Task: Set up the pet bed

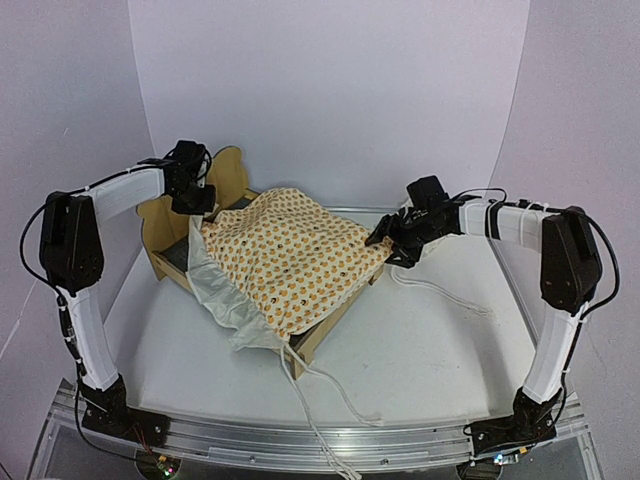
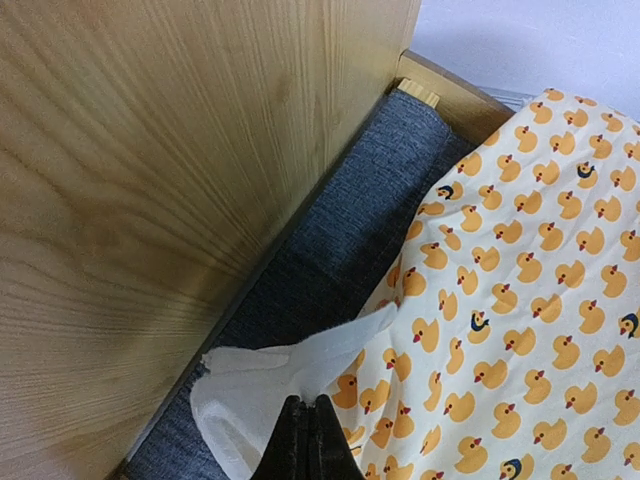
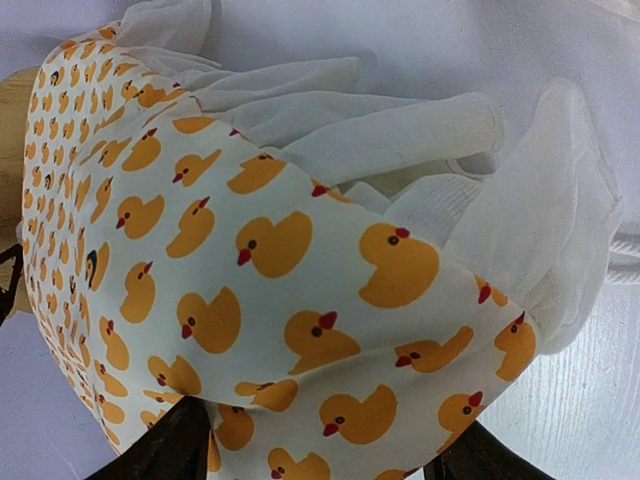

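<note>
The pet bed is a light plywood frame at left centre, its headboard upright beside a dark grey base panel. Duck-print bedding lies rumpled across the frame, and its white ruffle hangs over the near side. My left gripper is by the headboard. In the left wrist view this gripper is shut on a fold of the white ruffle over the grey base. My right gripper is at the bedding's right corner. There its jaws stand wide, pressed on the thick bedding.
White cords trail over the table to the right of the bed and towards the front edge. An aluminium rail runs along the near edge. White backdrop walls close in the back and both sides.
</note>
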`<state>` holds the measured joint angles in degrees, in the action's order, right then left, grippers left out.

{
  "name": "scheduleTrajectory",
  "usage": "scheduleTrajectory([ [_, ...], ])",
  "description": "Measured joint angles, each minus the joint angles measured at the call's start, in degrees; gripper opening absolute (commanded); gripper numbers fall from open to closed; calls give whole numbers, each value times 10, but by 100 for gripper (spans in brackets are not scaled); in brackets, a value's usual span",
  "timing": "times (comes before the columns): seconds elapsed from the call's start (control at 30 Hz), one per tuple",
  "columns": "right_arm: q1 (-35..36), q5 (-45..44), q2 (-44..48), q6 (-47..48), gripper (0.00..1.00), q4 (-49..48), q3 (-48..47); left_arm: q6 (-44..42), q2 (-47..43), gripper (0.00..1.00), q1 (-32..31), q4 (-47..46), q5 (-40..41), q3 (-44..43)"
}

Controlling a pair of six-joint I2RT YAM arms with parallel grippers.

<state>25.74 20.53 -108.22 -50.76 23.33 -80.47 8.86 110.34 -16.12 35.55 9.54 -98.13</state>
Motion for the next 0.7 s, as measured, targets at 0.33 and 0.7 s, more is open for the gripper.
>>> scheduleTrajectory([
  [0.33,-1,15,-38,42,45,1,-86,18,-131,0,1,4,79,57],
  [0.7,-1,44,-140,69,45,-10,-182,44,-209,0,8,6,142,140],
])
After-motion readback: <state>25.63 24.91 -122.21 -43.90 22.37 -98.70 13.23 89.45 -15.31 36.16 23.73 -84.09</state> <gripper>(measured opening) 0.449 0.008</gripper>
